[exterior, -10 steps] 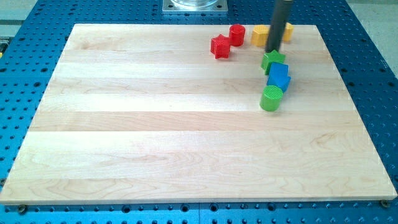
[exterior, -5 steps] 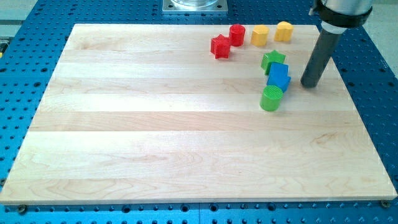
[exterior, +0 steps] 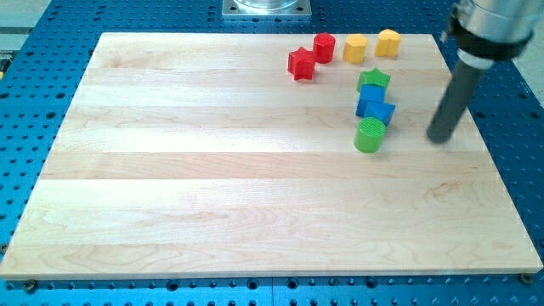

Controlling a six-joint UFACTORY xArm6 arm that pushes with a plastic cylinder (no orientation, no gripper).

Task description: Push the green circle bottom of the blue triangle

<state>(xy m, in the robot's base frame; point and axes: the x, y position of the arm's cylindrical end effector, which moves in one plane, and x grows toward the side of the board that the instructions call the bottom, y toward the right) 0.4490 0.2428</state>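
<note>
In the camera view, the pale wooden table [exterior: 212, 187] lay on a blue perforated base [exterior: 510, 102]. The green ribbed circle block [exterior: 370, 135] sat right of centre, touching the lower edge of the blue triangle block [exterior: 374, 105], which in turn touched a blue cube block below a green star block [exterior: 374, 80]. My tip [exterior: 439, 138], the end of the dark rod, rested on the table well to the right of the green circle, apart from every block. No jaws existed on this rod. Near the upper edge sat a red star block [exterior: 301, 64], a red cylinder block [exterior: 324, 47] and two yellow blocks [exterior: 355, 48] [exterior: 388, 42].
</note>
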